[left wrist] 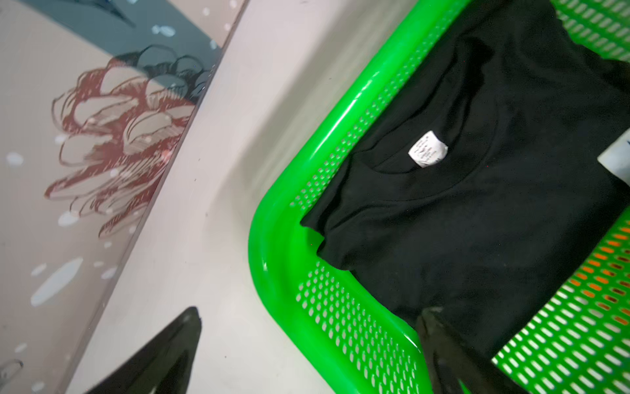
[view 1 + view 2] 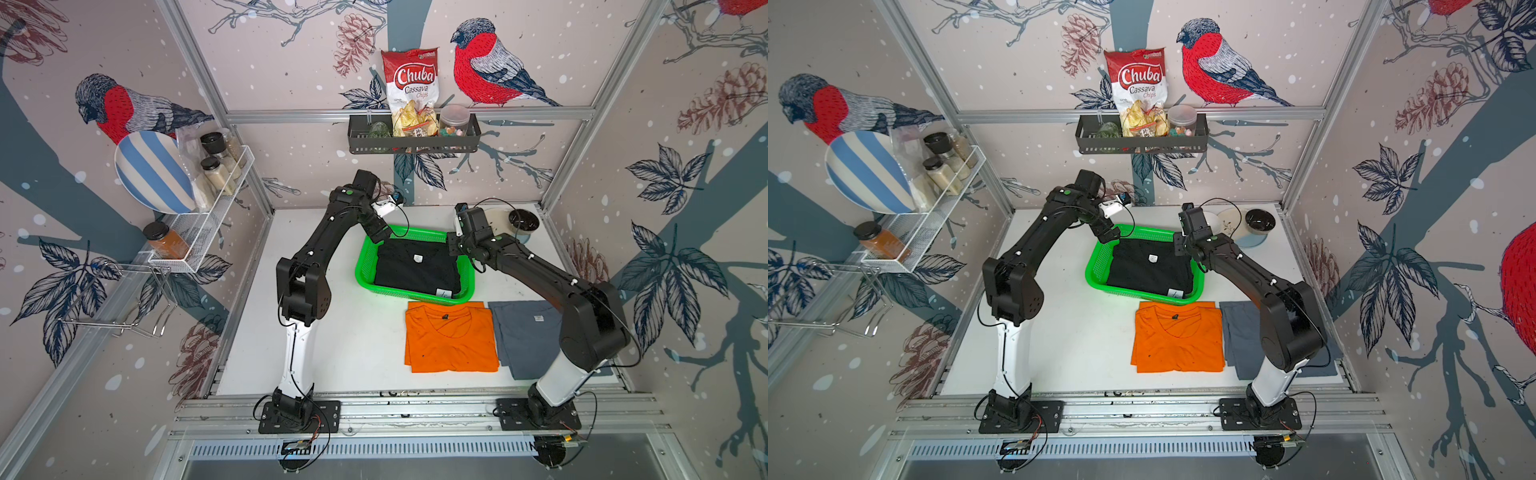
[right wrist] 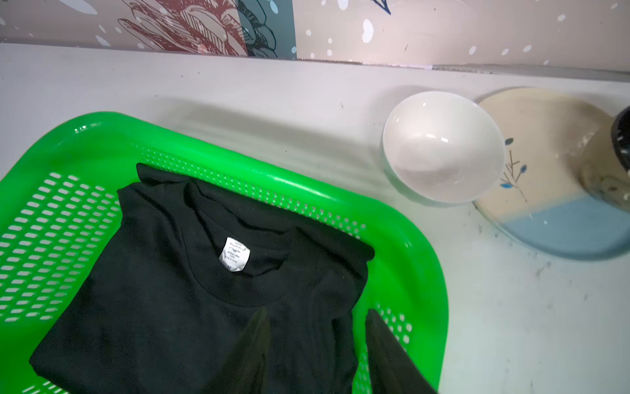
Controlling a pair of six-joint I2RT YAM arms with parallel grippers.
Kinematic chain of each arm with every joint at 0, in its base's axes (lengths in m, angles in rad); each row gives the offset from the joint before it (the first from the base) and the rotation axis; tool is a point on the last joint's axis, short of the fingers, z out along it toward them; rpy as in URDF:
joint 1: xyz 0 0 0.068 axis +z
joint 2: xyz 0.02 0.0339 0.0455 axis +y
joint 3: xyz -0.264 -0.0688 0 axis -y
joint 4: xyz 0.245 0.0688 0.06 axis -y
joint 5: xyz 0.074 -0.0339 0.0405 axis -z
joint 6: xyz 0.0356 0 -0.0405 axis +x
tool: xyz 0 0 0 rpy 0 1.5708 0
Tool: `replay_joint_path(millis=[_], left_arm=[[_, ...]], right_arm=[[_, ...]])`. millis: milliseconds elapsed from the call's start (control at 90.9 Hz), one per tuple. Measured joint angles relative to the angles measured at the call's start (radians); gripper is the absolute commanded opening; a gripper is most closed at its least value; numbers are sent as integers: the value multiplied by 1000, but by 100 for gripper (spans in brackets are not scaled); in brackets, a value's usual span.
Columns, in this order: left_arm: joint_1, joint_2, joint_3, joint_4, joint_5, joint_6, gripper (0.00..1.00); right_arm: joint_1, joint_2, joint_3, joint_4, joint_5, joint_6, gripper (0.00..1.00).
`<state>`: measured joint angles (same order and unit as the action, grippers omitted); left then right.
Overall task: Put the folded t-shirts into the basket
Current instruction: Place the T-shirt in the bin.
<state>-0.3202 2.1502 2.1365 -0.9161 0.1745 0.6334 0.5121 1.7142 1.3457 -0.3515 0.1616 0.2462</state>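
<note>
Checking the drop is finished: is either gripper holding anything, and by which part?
Nothing held: left gripper and right gripper are open; the black folded t-shirt lies in the green mesh basket.

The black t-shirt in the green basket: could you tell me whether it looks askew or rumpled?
Slightly. The black t-shirt lies inside the basket, but its collar-end corners are bunched up against the perforated wall instead of lying flat, so the fold looks a little rumpled there. Nothing looks spilled or damaged.
</note>
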Motion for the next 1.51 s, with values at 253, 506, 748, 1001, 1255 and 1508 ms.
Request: replay_joint_path(millis=[253, 506, 748, 1001, 1255, 1508], left_arm=[[56, -74, -310, 164, -77, -280, 96], [56, -127, -496, 294, -72, -347, 94], [56, -188, -629, 395, -63, -375, 91], [56, -250, -730, 469, -45, -382, 89], [56, -304, -821, 526, -18, -405, 90], [56, -339, -826, 561, -13, -423, 90]], right_arm=[[-10, 213, 196, -240, -42, 253, 44], [-23, 411, 308, -349, -61, 364, 32], [5, 460, 311, -359, -13, 388, 21], [22, 424, 298, -405, 39, 387, 12], [63, 350, 325, -487, 45, 380, 34], [158, 274, 363, -443, -40, 293, 35]])
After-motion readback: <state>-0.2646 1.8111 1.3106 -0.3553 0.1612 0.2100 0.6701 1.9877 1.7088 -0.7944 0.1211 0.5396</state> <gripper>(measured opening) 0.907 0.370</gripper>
